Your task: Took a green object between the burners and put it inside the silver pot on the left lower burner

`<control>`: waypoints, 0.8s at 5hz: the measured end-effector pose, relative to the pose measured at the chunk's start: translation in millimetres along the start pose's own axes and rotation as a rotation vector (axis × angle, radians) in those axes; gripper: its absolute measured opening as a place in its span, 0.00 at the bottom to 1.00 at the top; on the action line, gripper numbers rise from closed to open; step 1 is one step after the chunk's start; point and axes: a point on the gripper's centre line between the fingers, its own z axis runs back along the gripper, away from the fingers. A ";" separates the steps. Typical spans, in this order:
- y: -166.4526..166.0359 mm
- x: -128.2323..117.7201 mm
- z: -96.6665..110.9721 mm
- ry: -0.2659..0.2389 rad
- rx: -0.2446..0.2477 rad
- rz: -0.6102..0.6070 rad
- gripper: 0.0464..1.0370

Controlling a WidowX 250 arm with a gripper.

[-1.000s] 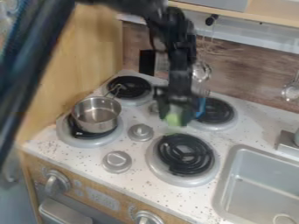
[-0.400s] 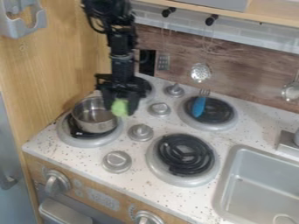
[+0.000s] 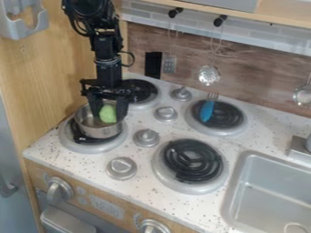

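First speaker: Where does the green object (image 3: 108, 113) lie relative to the fingers (image 3: 122, 108)?

Second speaker: Between them. One finger stands on its left in the view, the other on its right, and the black gripper (image 3: 108, 116) is closed on it, with the object's rounded lower end exposed.

First speaker: And the position of the gripper?

Second speaker: It hangs downward from the arm (image 3: 108, 68), over the mouth of the silver pot (image 3: 100, 132). The green object is at the opening; whether it touches the inside of the pot cannot be told.

First speaker: What supports the pot?

Second speaker: The left lower burner (image 3: 84, 147), set in the speckled white surface (image 3: 146, 182). The left upper burner (image 3: 148, 103) lies behind it, partly hidden by the gripper.

First speaker: The remaining parts?

Second speaker: A blue-handled fork (image 3: 207, 110) rests on the right upper burner (image 3: 233, 128), tines toward the back wall. The sink (image 3: 242, 175) is beside the right lower burner (image 3: 183, 185).
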 end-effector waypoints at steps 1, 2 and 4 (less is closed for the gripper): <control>2.3 0.2 0.0 -0.002 0.011 0.003 0.64; 2.4 0.6 0.4 -0.003 0.011 0.009 0.71; 5.7 -2.0 -1.3 0.005 0.037 -0.017 0.97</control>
